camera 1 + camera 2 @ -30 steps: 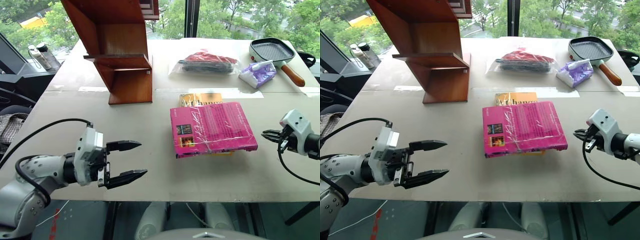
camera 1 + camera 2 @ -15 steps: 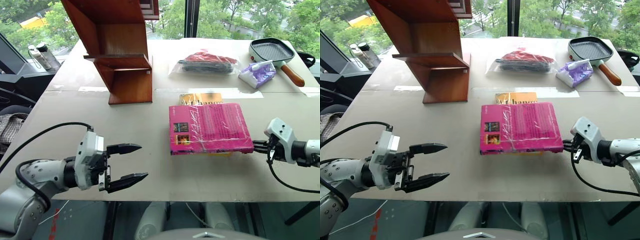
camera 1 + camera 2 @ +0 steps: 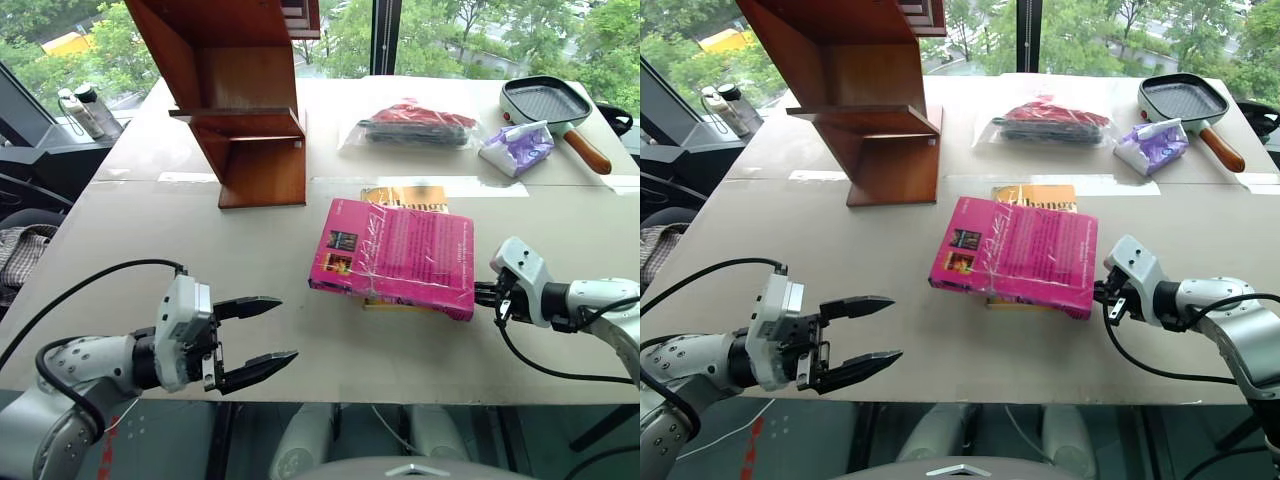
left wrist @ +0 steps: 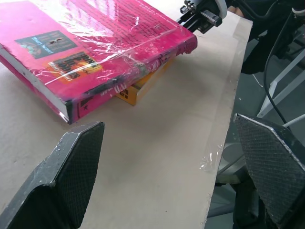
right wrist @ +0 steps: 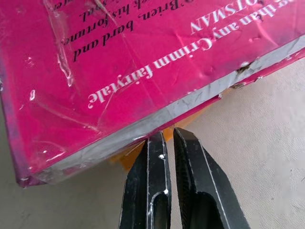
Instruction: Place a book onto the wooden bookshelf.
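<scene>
Right gripper [image 5: 164,138]: fingers together, tips against the pink book's [image 3: 395,255] near edge. Yellow-orange book [image 3: 405,198] lies beneath it. Left gripper [image 3: 262,335]: fingers apart, empty.

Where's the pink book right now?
The book lies mid-table atop a yellow-orange book, between both grippers, right gripper at its edge.

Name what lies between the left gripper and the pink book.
Bare tabletop only: the head views show nothing between the open left gripper and the book.
</scene>
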### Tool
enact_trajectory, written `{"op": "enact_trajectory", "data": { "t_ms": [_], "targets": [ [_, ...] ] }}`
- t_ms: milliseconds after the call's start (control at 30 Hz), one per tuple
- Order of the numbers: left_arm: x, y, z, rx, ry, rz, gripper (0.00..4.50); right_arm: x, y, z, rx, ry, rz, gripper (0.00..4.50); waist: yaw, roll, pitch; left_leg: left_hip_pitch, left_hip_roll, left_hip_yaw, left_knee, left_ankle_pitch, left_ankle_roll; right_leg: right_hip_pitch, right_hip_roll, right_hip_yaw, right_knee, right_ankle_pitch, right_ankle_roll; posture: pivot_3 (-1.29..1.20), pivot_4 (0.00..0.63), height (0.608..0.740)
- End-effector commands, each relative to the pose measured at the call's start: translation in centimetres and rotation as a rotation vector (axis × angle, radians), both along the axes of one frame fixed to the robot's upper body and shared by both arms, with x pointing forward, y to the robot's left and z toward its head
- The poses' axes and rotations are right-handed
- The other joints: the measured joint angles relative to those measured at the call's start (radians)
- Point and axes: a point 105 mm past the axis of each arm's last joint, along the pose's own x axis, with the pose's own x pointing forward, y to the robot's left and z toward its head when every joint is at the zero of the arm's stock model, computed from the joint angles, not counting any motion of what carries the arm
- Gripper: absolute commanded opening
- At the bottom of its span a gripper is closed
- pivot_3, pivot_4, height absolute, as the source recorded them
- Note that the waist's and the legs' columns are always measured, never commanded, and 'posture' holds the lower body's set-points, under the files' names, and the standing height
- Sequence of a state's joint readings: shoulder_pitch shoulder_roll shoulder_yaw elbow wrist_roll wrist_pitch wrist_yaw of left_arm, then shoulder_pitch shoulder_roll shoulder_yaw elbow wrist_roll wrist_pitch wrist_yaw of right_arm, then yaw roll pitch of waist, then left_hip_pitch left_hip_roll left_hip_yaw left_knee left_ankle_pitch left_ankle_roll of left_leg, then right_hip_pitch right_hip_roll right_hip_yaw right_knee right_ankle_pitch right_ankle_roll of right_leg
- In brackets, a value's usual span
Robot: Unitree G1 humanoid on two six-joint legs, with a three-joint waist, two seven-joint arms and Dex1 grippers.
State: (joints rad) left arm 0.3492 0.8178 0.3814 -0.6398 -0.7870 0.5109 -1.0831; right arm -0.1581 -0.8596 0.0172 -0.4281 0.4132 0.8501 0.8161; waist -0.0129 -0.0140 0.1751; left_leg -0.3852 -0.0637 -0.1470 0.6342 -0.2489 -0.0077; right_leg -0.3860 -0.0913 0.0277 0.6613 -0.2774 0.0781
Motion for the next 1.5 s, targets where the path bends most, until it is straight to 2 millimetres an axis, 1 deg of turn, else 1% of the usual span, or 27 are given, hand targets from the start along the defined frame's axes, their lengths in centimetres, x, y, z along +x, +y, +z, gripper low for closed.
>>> {"op": "enact_trajectory", "data": {
  "t_ms": [33,200,300,433,600,767,833,967,1133,1233,1300,1333,1367,1400,1433,1467,1500],
  "targets": [
    [-0.3,-0.5,0.4,-0.004,-0.033,-0.016,4.5,0.0,0.6,1.8,-0.014,-0.056,0.032,0.12,0.0,0.0,0.0,0.0,0.0,0.0,0.0,0.0,0.0,0.0,0.0,0.0,0.0,0.0,0.0,0.0,0.15,0.74],
    [-0.3,-0.3,0.1,-0.003,-0.029,-0.012,4.5,-0.9,0.0,2.8,-0.033,-0.018,0.069,0.12,0.002,0.0,0.0,-0.001,0.0,0.0,0.0,0.0,0.0,-0.001,0.0,0.0,0.0,0.0,0.0,0.0,0.15,0.74],
    [-0.3,-0.2,0.0,-0.002,-0.028,-0.013,4.5,-1.3,-0.8,3.2,-0.044,-0.004,0.073,0.12,0.002,0.0,0.0,-0.001,0.0,0.0,0.0,0.0,0.0,-0.001,0.0,-0.001,0.0,0.0,0.0,0.0,0.15,0.74],
    [-0.2,-0.2,-0.1,-0.001,-0.03,-0.015,4.5,-1.1,-1.4,3.6,-0.041,-0.01,0.063,0.12,0.002,0.0,0.0,-0.001,0.0,0.0,0.0,0.0,0.0,-0.001,0.0,-0.001,0.0,0.0,0.0,0.0,0.15,0.74],
    [-0.2,-0.3,-0.1,-0.001,-0.034,-0.018,4.5,-0.9,-0.5,3.6,0.016,-0.014,0.073,0.12,0.0,0.0,0.0,-0.001,0.0,0.0,0.0,0.0,0.0,-0.001,0.0,-0.001,0.0,0.0,0.0,0.0,0.15,0.74],
    [-0.1,-0.3,-0.1,-0.002,-0.036,-0.016,4.5,-0.5,0.4,2.4,0.056,-0.004,0.073,0.12,0.001,0.0,0.0,-0.001,0.0,0.0,0.0,0.0,0.0,-0.001,0.0,-0.001,0.0,0.0,0.0,0.0,0.15,0.74],
    [-0.1,-0.3,-0.1,-0.002,-0.034,-0.013,4.5,-0.1,1.0,2.3,0.08,-0.012,0.068,0.12,-0.001,0.0,0.0,-0.001,0.0,0.0,0.0,0.0,0.0,-0.001,0.0,-0.001,0.0,0.0,0.0,0.0,0.15,0.74],
    [-0.2,-0.3,-0.2,0.001,-0.032,-0.005,4.5,0.4,2.0,2.5,0.105,-0.028,0.063,0.12,-0.001,0.0,0.0,-0.001,0.0,0.0,0.0,0.0,0.0,-0.001,0.0,0.0,0.0,0.0,0.0,0.0,0.15,0.74],
    [-0.1,-0.3,-0.2,-0.005,-0.025,0.013,4.5,0.8,3.5,3.3,0.124,-0.046,0.096,0.12,0.001,0.0,0.0,-0.001,0.0,-0.001,0.0,0.0,0.0,-0.001,0.0,0.0,0.0,0.0,0.0,0.0,0.15,0.74],
    [0.3,-0.6,-0.5,-0.051,0.002,0.072,4.5,1.3,3.5,3.6,0.105,-0.108,0.101,0.12,0.001,0.0,0.0,-0.001,0.0,-0.001,0.0,0.0,0.0,-0.001,0.0,0.0,0.0,0.0,0.0,0.0,0.15,0.74],
    [0.6,-0.6,-0.8,-0.076,0.021,0.12,4.5,1.3,3.1,3.5,0.085,-0.141,0.102,0.12,0.002,-0.001,0.0,-0.001,0.0,-0.001,0.0,0.0,0.0,-0.001,0.0,-0.001,-0.001,0.0,0.0,0.0,0.15,0.74],
    [0.7,-0.7,-0.8,-0.103,0.037,0.139,4.5,1.1,2.7,3.6,0.059,-0.202,0.133,0.12,0.002,-0.001,0.001,-0.001,0.0,-0.001,0.0,0.0,0.0,-0.001,0.0,-0.001,-0.001,0.0,0.0,0.0,0.15,0.74],
    [0.8,-0.8,-0.9,-0.139,0.054,0.163,4.5,1.0,2.3,4.0,0.093,-0.236,0.14,0.12,0.004,-0.001,0.001,-0.001,0.0,-0.001,0.0,0.0,0.0,-0.001,0.0,-0.001,-0.001,0.0,0.0,0.0,0.15,0.74],
    [0.9,-0.9,-1.0,-0.166,0.074,0.183,4.5,0.8,1.7,4.4,0.152,-0.256,0.12,0.5,0.008,-0.001,0.001,-0.001,0.0,-0.001,0.0,0.0,0.0,-0.001,0.0,-0.001,0.0,0.0,0.0,0.0,0.15,0.74],
    [0.9,-1.1,-1.2,-0.195,0.098,0.198,4.5,0.0,1.2,4.7,0.204,-0.268,0.14,0.66,0.007,-0.001,0.001,-0.002,0.0,-0.002,0.0,0.0,0.0,-0.001,0.0,-0.001,-0.001,0.0,0.0,0.0,0.15,0.74],
    [0.9,-1.2,-1.3,-0.218,0.119,0.214,4.5,-0.8,0.4,4.4,0.208,-0.249,0.143,0.96,0.01,-0.001,0.001,-0.002,0.0,-0.002,0.0,0.0,0.0,-0.001,0.0,-0.001,-0.001,0.0,0.0,0.0,0.15,0.74],
    [0.9,-1.2,-1.5,-0.239,0.139,0.231,4.5,-1.5,-0.2,4.1,0.19,-0.243,0.157,1.53,0.01,-0.001,0.001,-0.002,-0.001,-0.002,0.0,0.0,0.0,-0.001,-0.001,-0.001,-0.001,0.0,0.0,0.0,0.15,0.74]
  ]
}}
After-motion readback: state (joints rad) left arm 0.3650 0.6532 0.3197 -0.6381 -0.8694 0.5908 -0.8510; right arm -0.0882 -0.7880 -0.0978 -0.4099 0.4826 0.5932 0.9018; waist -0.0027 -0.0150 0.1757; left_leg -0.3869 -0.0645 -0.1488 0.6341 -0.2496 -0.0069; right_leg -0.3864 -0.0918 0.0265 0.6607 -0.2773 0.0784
